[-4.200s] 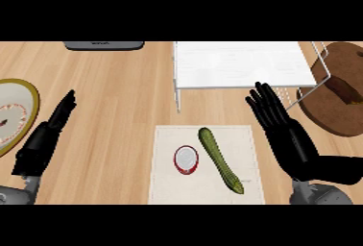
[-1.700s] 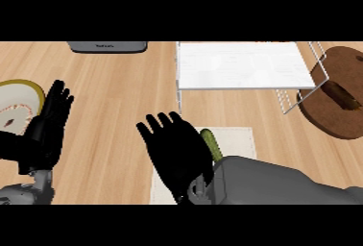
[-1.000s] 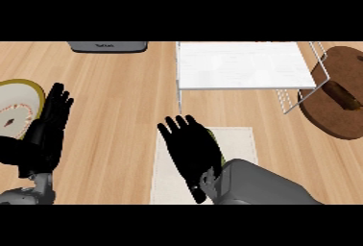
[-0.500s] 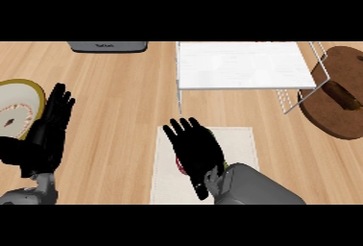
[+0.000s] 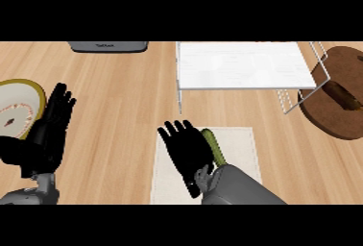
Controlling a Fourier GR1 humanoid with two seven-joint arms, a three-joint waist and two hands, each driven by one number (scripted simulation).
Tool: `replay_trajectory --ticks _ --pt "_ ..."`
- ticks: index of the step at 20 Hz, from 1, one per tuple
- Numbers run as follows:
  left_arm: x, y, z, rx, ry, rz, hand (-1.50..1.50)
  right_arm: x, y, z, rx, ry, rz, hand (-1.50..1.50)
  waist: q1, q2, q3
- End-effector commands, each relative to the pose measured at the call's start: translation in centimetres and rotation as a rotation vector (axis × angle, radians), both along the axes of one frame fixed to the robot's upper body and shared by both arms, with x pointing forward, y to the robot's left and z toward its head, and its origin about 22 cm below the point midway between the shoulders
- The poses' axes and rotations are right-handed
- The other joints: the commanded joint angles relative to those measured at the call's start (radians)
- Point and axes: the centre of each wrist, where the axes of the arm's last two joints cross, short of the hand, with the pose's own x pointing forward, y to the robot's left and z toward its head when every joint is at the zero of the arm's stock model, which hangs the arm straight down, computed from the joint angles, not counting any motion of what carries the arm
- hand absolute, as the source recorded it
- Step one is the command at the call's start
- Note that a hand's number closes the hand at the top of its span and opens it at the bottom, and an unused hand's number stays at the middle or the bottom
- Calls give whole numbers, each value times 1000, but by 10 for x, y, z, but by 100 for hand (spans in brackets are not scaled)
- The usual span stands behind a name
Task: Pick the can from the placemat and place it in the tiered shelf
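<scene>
The right hand (image 5: 187, 154), fingers straight, hides the can; closing blind could grab the neighbouring cucumber (image 5: 213, 145) instead.

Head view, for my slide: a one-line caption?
Right hand open over the placemat, hiding the can; left hand rests.

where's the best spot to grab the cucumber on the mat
Across its narrow width, from above. The cucumber lies flat on the placemat, long and thin, pointing away from the robot, so the two long sides suit a pinch. Only its far part shows beside the open right hand; the rest is hidden, so probably grip there.
</scene>
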Motion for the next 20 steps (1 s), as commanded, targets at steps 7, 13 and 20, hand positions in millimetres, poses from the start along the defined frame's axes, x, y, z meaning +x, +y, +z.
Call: replay_trajectory --ticks 7,13,20 --pt "-5 12 4 14 -2 7 0 1 -3 -44 -70 -38 121 150 4 1 0" --pt "2 7 10 4 -5 8 0 8 -11 -42 -49 -87 -198 150 -7 -1 0" --pt "-2 2 -1 -4 5 -6 0 -21 -22 -30 38 -73 -532 150 -7 -2 0"
